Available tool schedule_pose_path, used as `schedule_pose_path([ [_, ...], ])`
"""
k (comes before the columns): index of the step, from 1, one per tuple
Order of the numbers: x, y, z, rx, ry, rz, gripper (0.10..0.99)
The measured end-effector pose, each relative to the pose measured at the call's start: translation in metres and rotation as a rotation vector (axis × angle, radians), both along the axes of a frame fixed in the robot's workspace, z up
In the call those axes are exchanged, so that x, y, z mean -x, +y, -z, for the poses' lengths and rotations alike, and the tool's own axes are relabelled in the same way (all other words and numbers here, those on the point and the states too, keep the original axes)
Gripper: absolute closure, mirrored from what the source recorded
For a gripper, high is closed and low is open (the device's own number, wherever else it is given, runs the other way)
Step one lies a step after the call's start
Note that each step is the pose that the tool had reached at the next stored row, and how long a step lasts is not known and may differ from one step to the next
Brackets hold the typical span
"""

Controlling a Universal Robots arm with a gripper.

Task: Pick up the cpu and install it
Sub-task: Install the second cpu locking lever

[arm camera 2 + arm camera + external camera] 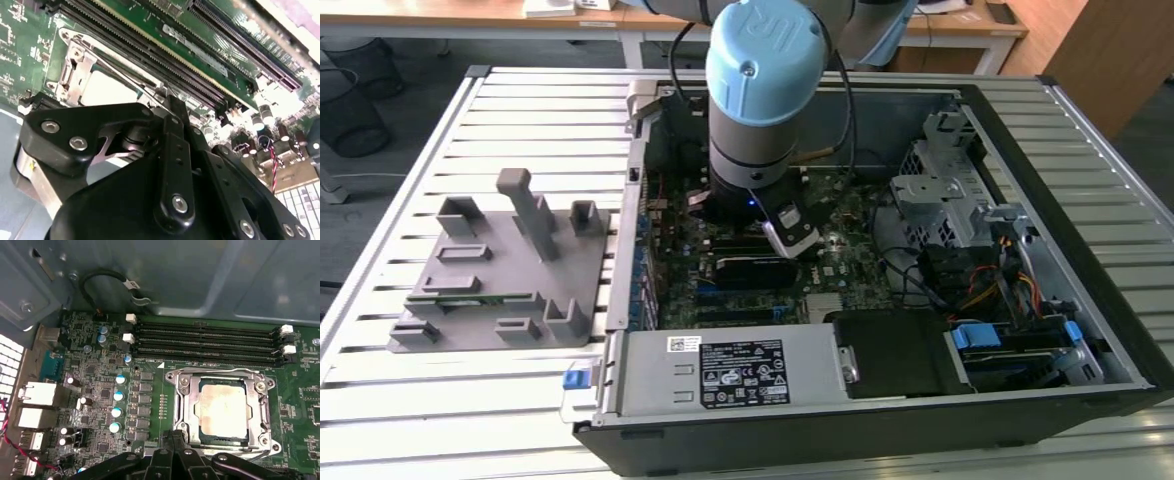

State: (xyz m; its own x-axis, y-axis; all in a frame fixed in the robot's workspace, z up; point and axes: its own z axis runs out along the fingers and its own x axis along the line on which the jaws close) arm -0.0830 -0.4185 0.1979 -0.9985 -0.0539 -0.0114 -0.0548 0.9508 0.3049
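Hovering low over the motherboard point(100, 390), the hand point(172, 460) sits just beside the near edge of the socket frame point(222, 412), and its fingers are together. The cpu point(222, 410) lies flat inside the socket frame with its silvery top facing up; in the second wrist view the cpu point(107, 90) shows partly behind the hand point(150, 145). The metal frame around the chip lies closed, but the top of the chip is uncovered. Beyond the socket run four long black memory slots point(205, 342), parallel to each other. In the exterior view the arm point(761, 90) reaches down into the open computer case point(1067, 250), which lies on a slatted desk point(534, 100). A grey holder point(507, 270) stands on the desk at the exterior view's left, well apart from the arm.
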Motion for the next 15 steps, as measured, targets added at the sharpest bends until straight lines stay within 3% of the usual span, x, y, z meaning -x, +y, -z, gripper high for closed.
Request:
schedule_pose_path([
  [8,-0.0001,0.0028,-0.0184,0.0,-0.0001,0.0,0.98],
  [15,-0.0036,0.0065,-0.0244,0.0,-0.0001,0.0,0.98],
])
